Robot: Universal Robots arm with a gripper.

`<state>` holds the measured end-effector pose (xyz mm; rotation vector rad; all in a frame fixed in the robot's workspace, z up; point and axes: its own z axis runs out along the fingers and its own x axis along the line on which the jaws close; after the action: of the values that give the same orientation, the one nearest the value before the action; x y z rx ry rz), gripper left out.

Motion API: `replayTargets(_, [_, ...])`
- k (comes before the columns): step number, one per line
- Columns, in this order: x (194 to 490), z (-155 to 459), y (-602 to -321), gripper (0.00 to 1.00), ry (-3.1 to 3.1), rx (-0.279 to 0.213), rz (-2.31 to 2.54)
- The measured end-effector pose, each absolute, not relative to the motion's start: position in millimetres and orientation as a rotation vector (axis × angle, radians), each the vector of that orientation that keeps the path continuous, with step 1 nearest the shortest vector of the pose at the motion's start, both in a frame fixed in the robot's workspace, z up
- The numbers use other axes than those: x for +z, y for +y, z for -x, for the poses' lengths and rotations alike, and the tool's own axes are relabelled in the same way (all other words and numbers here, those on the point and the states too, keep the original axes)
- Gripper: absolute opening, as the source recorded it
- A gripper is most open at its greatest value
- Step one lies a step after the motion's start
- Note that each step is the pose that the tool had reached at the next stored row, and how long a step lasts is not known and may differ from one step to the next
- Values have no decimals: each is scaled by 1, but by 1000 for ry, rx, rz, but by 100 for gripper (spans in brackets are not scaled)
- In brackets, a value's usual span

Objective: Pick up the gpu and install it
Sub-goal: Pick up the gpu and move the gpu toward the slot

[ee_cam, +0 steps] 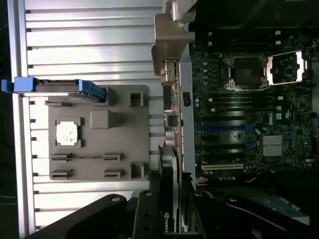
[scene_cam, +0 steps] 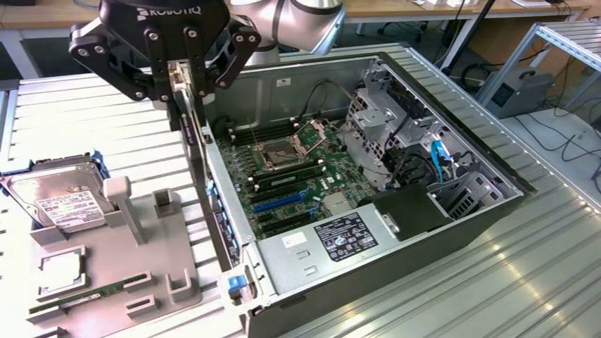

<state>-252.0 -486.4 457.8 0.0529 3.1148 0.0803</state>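
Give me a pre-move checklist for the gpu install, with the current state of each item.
1. Grip: ok, gripper shut on the gpu.
2. Lift: ok, gpu hangs clear of the grey holder.
3. Position over the motherboard: not ok, gpu hangs at the case wall.
4. Blue expansion slots free: ok, nothing seated in them.
5. Bracket squared to the case wall: cannot tell.

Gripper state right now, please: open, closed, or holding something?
Gripper: closed on the gpu, holding it on edge at the side wall of the open computer case.
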Motion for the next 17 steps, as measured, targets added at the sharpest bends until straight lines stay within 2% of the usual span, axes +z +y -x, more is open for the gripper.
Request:
replayTargets(9, [458,233,-486,27,3115,80,-53])
replayTargets(17, [458,173,-486,27,3115,80,-53])
